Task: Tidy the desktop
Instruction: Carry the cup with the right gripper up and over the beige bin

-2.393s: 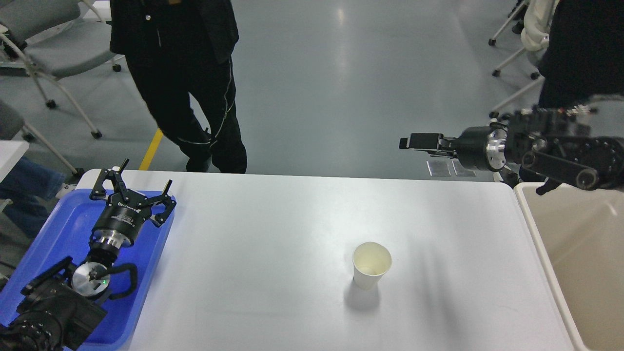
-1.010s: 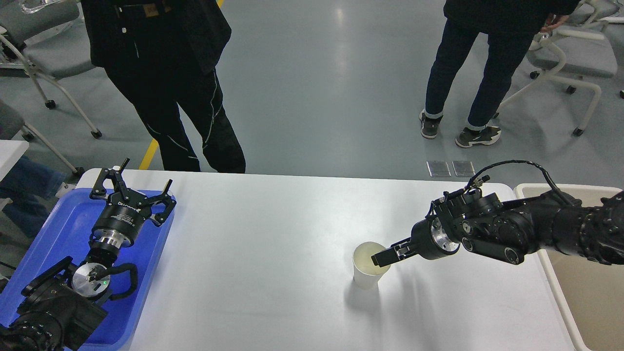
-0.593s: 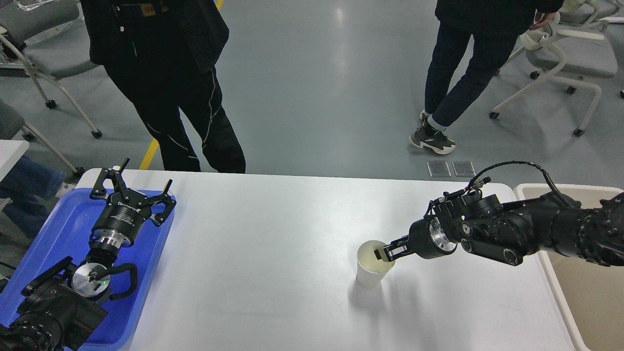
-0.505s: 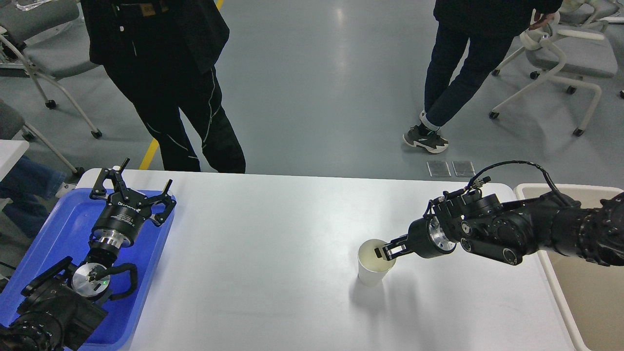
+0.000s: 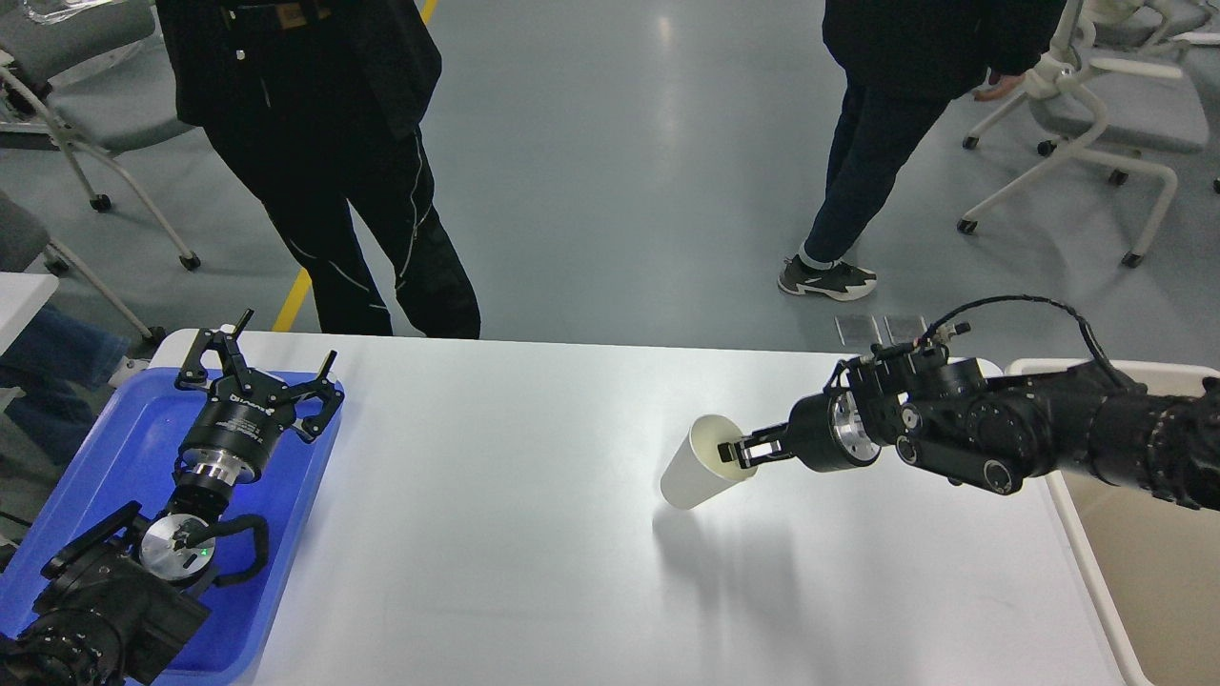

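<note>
One desktop (image 5: 534,534), white and wide, filling the lower part of the view, front edge cut off at the bottom. One paper cup (image 5: 701,462), white, lifted clear of the surface right of centre, tilted with its mouth toward the right and its shadow lying below it on the white top. Pinched at the rim by the right gripper (image 5: 739,450): one finger inside the mouth, the other outside against the wall, jaws closed narrowly on that rim. Two arms, both black, the right one reaching in from the right edge over the top's right side.

One blue tray (image 5: 105,457) at the left edge, running off the bottom-left corner. Above it the left gripper (image 5: 255,367), jaws spread wide, holding nothing. One beige bin (image 5: 1158,562) past the right edge, only partly in view, its far end partly hidden behind the right arm.

Two people (image 5: 334,162) standing beyond the far edge, heads and upper bodies cut off by the top of the view. Several chairs (image 5: 1096,124) at the top corners, each only partly seen, exact count hard to tell.
</note>
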Tool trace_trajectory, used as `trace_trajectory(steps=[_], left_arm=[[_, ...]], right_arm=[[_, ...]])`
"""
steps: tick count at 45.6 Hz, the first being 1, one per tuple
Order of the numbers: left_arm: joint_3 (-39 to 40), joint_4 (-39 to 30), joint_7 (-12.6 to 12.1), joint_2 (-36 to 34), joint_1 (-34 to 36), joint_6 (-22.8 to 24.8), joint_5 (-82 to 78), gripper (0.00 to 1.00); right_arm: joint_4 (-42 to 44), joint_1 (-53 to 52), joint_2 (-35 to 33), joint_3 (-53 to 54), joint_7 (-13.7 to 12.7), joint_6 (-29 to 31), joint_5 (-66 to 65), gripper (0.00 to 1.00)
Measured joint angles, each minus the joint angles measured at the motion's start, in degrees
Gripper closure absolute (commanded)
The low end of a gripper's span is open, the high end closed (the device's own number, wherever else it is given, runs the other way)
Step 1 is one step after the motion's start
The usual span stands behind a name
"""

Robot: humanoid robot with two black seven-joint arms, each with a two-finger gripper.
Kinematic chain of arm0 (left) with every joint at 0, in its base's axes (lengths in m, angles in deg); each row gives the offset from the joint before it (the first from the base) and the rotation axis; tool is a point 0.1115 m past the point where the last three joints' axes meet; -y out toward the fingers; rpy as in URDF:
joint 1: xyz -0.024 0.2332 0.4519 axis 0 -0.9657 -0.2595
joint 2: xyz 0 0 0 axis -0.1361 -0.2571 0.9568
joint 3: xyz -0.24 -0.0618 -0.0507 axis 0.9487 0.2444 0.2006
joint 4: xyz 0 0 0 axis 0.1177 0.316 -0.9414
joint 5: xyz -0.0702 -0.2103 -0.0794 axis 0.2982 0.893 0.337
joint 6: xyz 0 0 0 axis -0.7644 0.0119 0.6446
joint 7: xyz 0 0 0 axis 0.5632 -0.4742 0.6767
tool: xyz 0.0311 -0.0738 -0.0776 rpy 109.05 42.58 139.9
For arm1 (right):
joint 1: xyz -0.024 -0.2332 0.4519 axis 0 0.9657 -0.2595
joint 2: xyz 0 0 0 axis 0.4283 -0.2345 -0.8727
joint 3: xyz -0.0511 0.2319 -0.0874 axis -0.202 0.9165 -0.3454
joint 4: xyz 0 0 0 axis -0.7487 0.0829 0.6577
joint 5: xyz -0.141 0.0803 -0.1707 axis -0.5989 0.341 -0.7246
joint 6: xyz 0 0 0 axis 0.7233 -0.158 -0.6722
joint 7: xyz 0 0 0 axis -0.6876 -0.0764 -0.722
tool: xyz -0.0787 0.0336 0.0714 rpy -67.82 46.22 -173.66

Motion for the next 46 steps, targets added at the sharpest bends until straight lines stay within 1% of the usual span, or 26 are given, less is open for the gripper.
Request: trace_trajectory(steps=[16,26,32,39,46], left_arm=[[0.0,0.01,0.0,0.0,0.0,0.0,0.01,0.0],[0.0,0.01,-0.01,0.0,0.0,0.0,0.0,0.0],[0.0,0.01,-0.01,0.0,0.0,0.0,0.0,0.0],[0.0,0.01,-0.01,0.0,0.0,0.0,0.0,0.0],[0.0,0.02,-0.01,0.0,0.0,0.0,0.0,0.0]], right_arm=[[-3.92,-0.06,-8.11,18.92,0.2,1.15,0.95,1.0],[-5.59,0.38,-12.05,30.54,0.33,2.09,7.15,1.0],[-5.63,0.97,-13.21,34.46,0.33,2.13,9.52,1.0],[-3.09,3.16,-14.55,37.9,0.23,1.34,12.17,1.0],[4.25,5.87,-15.3,40.82,0.02,0.64,16.7,1.0]])
